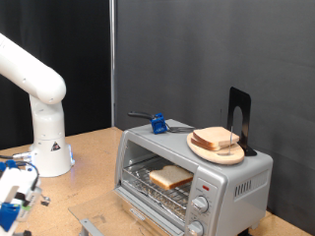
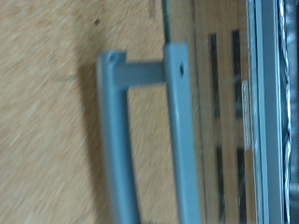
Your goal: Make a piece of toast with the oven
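Observation:
The silver oven (image 1: pixel 239 184) stands on the wooden table at the exterior view's right, its door dropped open. One piece of toast (image 1: pixel 169 177) lies on the wire rack inside. The door's bar handle (image 1: pixel 91 227) points toward the exterior view's bottom. It fills the wrist view (image 2: pixel 120 140) close up, beside the glass pane (image 2: pixel 220 112). My gripper (image 1: pixel 15 194) hangs low at the exterior view's bottom left, apart from the handle. Its fingers do not show in the wrist view and nothing shows between them.
A plate (image 1: pixel 200 149) of stacked bread slices (image 1: pixel 217 140) sits on top of the oven, with a blue-handled tool (image 1: pixel 157 123) and a black stand (image 1: pixel 239 118) beside it. Two knobs (image 1: pixel 200 205) sit on the oven's front. The arm's white base (image 1: pixel 49 147) stands at the left.

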You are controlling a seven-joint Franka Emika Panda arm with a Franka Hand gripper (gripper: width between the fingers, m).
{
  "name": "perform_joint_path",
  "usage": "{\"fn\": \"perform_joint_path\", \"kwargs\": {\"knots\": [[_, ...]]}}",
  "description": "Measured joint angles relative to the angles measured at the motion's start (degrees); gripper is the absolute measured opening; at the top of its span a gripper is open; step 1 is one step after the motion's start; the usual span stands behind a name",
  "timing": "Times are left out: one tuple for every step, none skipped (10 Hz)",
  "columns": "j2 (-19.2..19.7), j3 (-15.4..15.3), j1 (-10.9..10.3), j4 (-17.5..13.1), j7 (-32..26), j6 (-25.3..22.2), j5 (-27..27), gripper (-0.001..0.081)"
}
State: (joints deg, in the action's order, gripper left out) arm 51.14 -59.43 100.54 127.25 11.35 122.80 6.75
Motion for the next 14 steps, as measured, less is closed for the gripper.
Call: {"fn": "perform_joint_path", "kwargs": {"knots": [[-0.13,-0.04,0.03,2.35,0.0,0.93,0.0,0.0809],[-0.44,-0.22,0.14,4.87,0.0,2.3,0.0,0.0809],[-0.72,-0.6,0.38,7.34,0.0,4.16,0.07,0.0809],[-0.85,-0.98,0.59,9.54,0.02,6.38,0.27,0.0809],[-0.86,-1.32,0.64,11.43,0.24,8.86,0.63,0.0809],[-0.85,-1.73,0.62,12.98,0.61,11.02,0.99,0.0809],[-0.82,-2.22,0.56,14.09,0.91,12.49,1.22,0.0809],[-0.73,-2.75,0.48,14.94,1.04,13.21,1.32,0.0809],[-0.66,-3.25,0.45,15.57,1.07,13.34,1.36,0.0809],[-0.64,-3.81,0.46,16.09,1.09,13.36,1.51,0.0809],[-0.62,-4.49,0.57,16.51,1.09,13.31,2.02,0.0809],[-0.62,-5.38,0.9,16.8,1.09,12.87,2.77,0.0809],[-0.61,-6.52,1.79,16.85,1.09,11.6,3.81,0.0809],[-0.59,-8.18,3.43,16.77,1.09,9.22,5.15,0.0809]]}}
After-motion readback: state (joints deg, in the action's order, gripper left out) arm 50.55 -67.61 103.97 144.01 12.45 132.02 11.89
